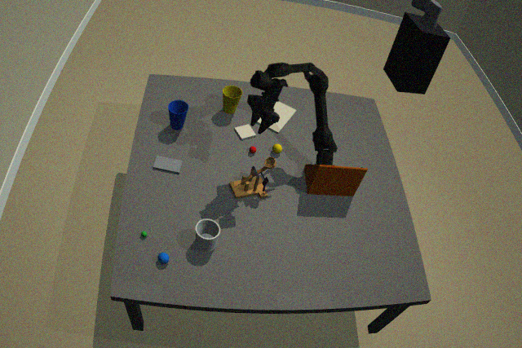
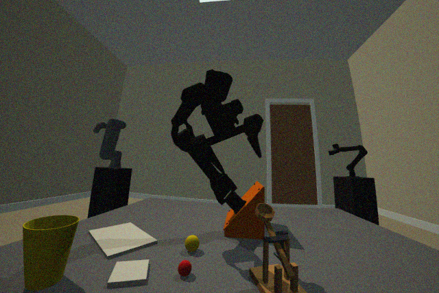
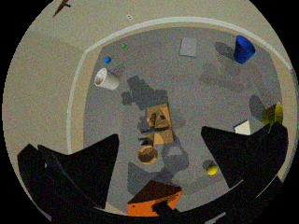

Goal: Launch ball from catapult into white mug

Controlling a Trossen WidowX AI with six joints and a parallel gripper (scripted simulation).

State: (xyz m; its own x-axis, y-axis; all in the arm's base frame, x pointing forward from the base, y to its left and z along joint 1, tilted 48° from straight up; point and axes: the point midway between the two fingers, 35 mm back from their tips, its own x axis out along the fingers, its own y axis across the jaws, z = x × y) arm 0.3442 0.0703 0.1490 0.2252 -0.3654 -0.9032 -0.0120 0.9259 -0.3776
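Observation:
The wooden catapult [image 1: 242, 191] [image 2: 269, 276] [image 3: 163, 136] stands mid-table, its arm raised and its spoon cup [image 1: 270, 162] [image 2: 265, 211] [image 3: 148, 155] empty. The white mug [image 1: 206, 240] [image 3: 109, 80] stands upright near the front left in the top view. A yellow ball [image 1: 276, 148] [image 2: 192, 243] [image 3: 211, 169] and a red ball [image 1: 252, 149] [image 2: 184, 267] lie beyond the catapult; the red one is hidden in the wrist view. A blue ball [image 1: 163, 257] [image 3: 107, 60] and a smaller green ball [image 1: 143, 234] [image 3: 123, 46] lie left of the mug. My gripper [image 1: 256, 127] [image 3: 163, 136] is open and empty, high above the table.
A blue cup [image 1: 178, 116] [image 3: 243, 51] and a yellow cup [image 1: 231, 100] [image 2: 47, 254] stand at the back left. Two pale flat slabs lie near the yellow cup, and a grey slab [image 1: 167, 165] [image 3: 188, 47] lies farther left. The orange wedge [image 1: 333, 182] [image 2: 247, 219] [image 3: 151, 206] is at my arm's base.

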